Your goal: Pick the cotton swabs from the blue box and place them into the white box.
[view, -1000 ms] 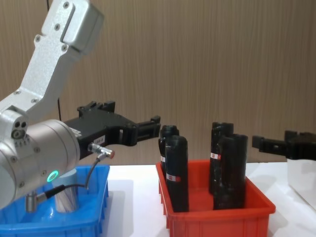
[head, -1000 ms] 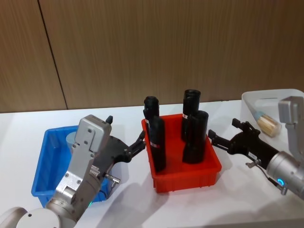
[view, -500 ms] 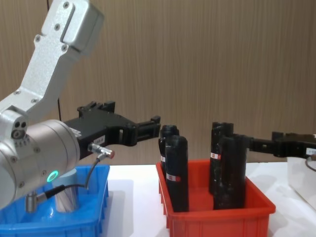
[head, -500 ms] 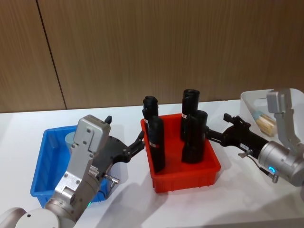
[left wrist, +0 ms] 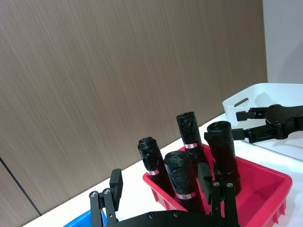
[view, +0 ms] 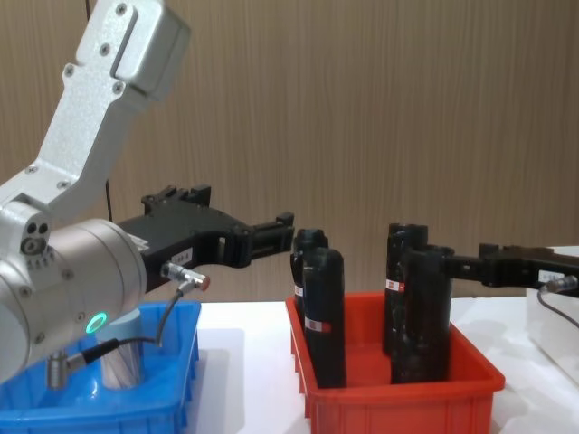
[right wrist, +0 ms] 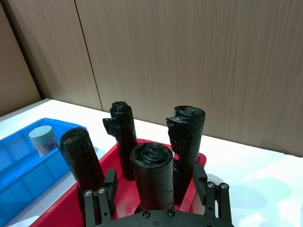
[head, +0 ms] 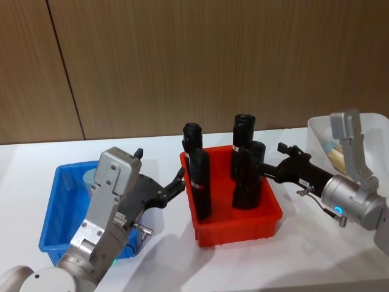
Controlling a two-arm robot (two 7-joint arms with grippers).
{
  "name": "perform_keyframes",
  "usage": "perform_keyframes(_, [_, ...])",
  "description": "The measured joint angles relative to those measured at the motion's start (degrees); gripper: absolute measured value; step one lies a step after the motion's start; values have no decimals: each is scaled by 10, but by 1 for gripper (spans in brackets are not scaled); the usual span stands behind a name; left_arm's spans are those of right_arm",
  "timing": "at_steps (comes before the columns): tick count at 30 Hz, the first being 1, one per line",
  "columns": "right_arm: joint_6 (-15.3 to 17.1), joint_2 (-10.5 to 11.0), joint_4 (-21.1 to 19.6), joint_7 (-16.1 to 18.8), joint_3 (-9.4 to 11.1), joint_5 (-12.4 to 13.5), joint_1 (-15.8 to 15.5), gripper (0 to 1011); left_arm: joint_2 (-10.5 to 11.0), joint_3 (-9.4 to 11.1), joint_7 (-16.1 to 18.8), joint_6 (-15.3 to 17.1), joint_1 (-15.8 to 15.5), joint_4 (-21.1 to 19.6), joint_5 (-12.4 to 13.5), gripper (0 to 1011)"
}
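Blue box (head: 58, 207) sitting left of the red bin (head: 240, 234), cotton swabs (right wrist: 41, 138) standing inside, half hidden behind the arm, left gripper (head: 177, 184) hovering by the bin's left rim, fingers spread wide, empty, right gripper (head: 272, 161) reaching in at its right rim, fingers spread too, empty, white box (head: 316, 131) sitting right of the bin, cut off

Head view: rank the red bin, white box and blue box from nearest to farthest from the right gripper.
1. Red bin, right gripper at its right edge.
2. White box, to the gripper's right.
3. Blue box, far left.
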Motion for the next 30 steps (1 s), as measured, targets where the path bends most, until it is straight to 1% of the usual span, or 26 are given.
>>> perform_keyframes(23, [-31, -18, 90, 9, -8, 0, 52, 1002, 0, 0, 0, 0, 0, 0, 0, 1004])
perform_keyframes(30, [-44, -25, 124, 13, -11, 0, 71, 1002, 0, 0, 0, 0, 0, 0, 0, 1004])
